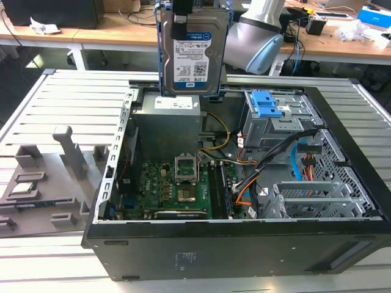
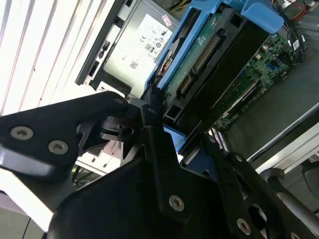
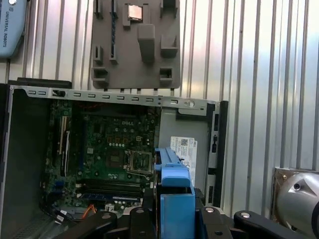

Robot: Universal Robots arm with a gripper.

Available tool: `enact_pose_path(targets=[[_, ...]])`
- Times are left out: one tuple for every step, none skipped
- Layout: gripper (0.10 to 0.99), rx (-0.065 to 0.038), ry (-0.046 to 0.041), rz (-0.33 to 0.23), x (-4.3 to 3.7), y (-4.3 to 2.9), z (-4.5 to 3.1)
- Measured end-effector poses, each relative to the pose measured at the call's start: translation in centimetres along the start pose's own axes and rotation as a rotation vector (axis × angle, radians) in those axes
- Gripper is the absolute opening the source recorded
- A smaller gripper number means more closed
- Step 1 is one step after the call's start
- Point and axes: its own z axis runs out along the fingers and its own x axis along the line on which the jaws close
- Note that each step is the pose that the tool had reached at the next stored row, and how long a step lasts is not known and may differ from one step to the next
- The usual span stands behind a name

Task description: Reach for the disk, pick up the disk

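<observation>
First wrist view is showing the gripper (image 3: 175,214) clamping its black fingers (image 3: 148,205) on either side of the disk (image 3: 174,181), gripping it by the flat faces. Exterior view is showing that disk hanging upright at the upper centre of the frame, label facing the camera, clear above the grey power-supply box (image 1: 168,122). Doing this lift well is, by my judgement, calling for a straight rise (the hold is sitting at one end, so the drive could be swinging) while staying off the cables (image 1: 269,159) at right of centre and the open case (image 1: 342,201) walls beyond.
</observation>
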Motion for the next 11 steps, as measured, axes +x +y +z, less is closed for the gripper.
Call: enact_pose_path(targets=[[0.365,0.000,0.0000,0.000,-0.01,-0.20,-0.01],[0.365,0.000,0.0000,0.000,-0.04,-0.62,-0.03],[0.365,0.000,0.0000,0.000,-0.07,-0.91,-0.03],[0.365,0.000,0.0001,0.000,-0.08,-1.14,-0.05],[0.365,0.000,0.0000,0.000,-0.10,-1.34,-0.05],[0.365,0.000,0.0000,0.000,-0.11,-1.59,-0.06],[0.365,0.000,0.0000,0.000,-0.12,-1.88,-0.07],[0.365,0.000,0.0000,0.000,-0.13,-2.11,-0.08],[0.365,0.000,0.0000,0.000,-0.14,-2.34,-0.09],[0.365,0.000,0.0000,0.000,-0.15,-2.55,-0.10],[0.365,0.000,0.0000,0.000,-0.15,-2.77,-0.11]])
